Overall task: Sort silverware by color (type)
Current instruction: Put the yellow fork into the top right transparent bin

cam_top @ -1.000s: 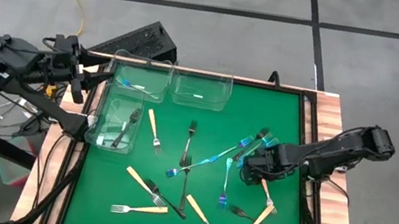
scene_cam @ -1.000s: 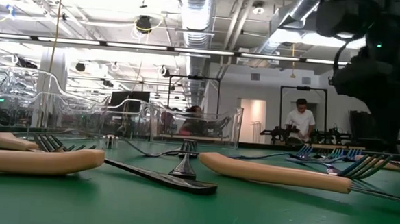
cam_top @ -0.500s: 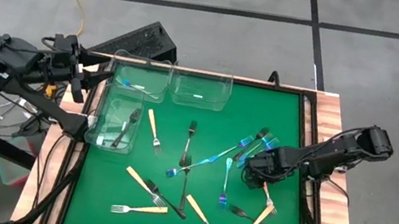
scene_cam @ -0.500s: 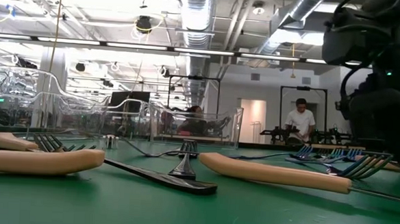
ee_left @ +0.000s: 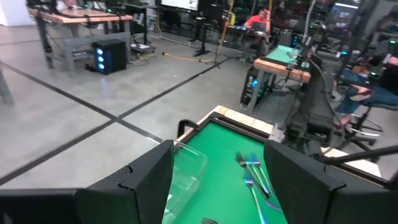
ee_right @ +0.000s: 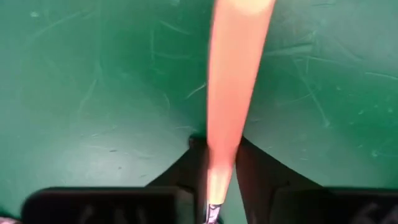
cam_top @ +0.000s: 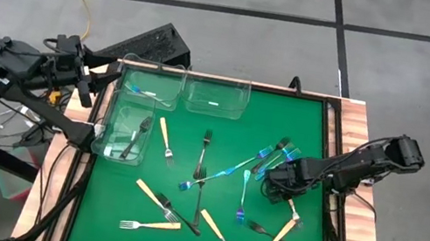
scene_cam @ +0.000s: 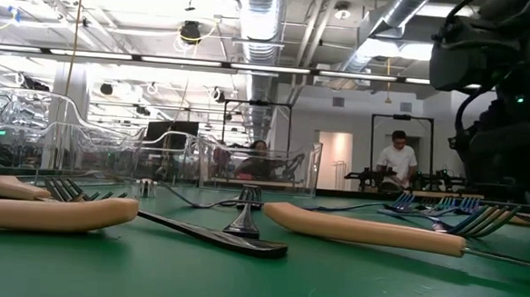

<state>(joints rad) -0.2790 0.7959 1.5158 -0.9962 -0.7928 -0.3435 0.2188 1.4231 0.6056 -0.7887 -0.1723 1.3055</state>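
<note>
Pressing down onto the green mat (cam_top: 220, 139) at the right-centre of the overhead frame, the right gripper (cam_top: 276, 185) has its two dark fingers (ee_right: 186, 168) drawn in against the narrow end of a tan-handled fork (ee_right: 233, 81); in the wrist picture the handle runs straight up the middle of the frame, the fingers touching it on either side, the fork lying on the mat. Over at the upper left of the overhead frame, off the mat's corner, the left gripper (cam_top: 97, 82) waits with its fingers spread wide and nothing between them, level with the clear bins.

Three clear plastic bins sit along the upper-left part of the mat: one (cam_top: 151, 83) with a blue fork in it, one (cam_top: 217, 96) just beside it to the right, and one (cam_top: 127, 127) below them holding a dark fork (cam_top: 137, 138). Most of the silverware lies loose on the mat: a cluster of blue forks (cam_top: 266, 158) just left of the right gripper, more tan-handled ones (cam_top: 150, 226) and dark ones (cam_top: 204, 158) scattered across the centre and lower middle, some crossing one another.

From table height, tan handles (scene_cam: 361, 228) lie across the foreground, and a person (scene_cam: 397, 160) stands far back in the room
</note>
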